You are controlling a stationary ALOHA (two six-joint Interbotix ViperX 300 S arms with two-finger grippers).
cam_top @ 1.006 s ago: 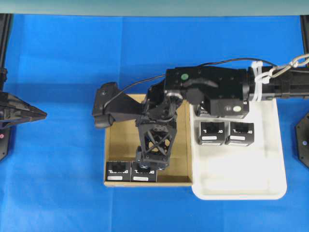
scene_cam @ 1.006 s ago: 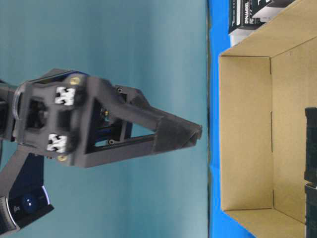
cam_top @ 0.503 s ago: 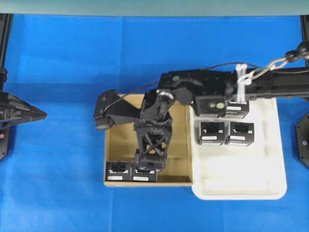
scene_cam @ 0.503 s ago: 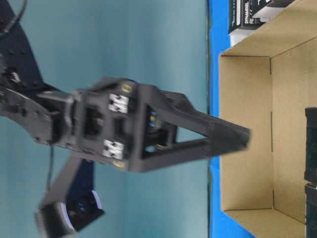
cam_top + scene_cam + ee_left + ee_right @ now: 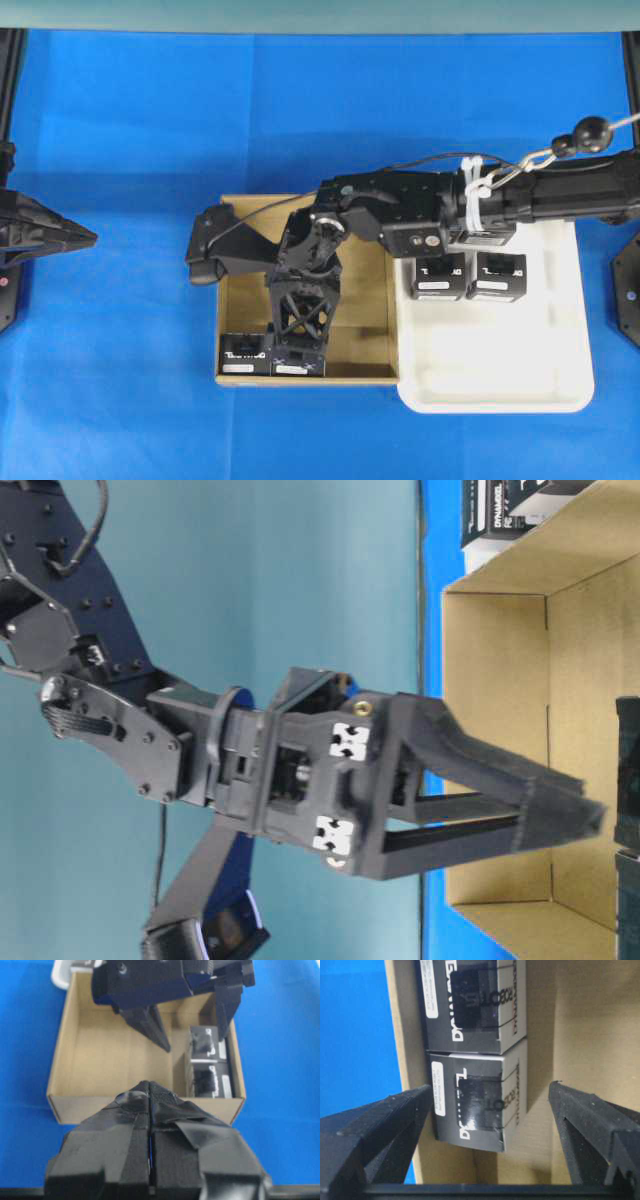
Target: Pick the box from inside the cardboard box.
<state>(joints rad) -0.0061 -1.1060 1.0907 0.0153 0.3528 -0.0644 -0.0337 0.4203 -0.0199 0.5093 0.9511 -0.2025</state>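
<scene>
Jaws of the right gripper (image 5: pixel 485 1105) are spread wide, straddling the box (image 5: pixel 470 1107) without contact. The box is set against the near wall of the cardboard box (image 5: pixel 365 290), beside a second black box (image 5: pixel 245 355). The left gripper (image 5: pixel 149 1091) is seen closed, outside the carton.

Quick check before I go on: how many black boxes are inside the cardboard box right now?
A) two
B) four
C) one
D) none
A: the left wrist view shows two black boxes side by side against one wall of the cardboard box, and the overhead view shows the same pair at its near edge, with the right tool open above one of them.
</scene>
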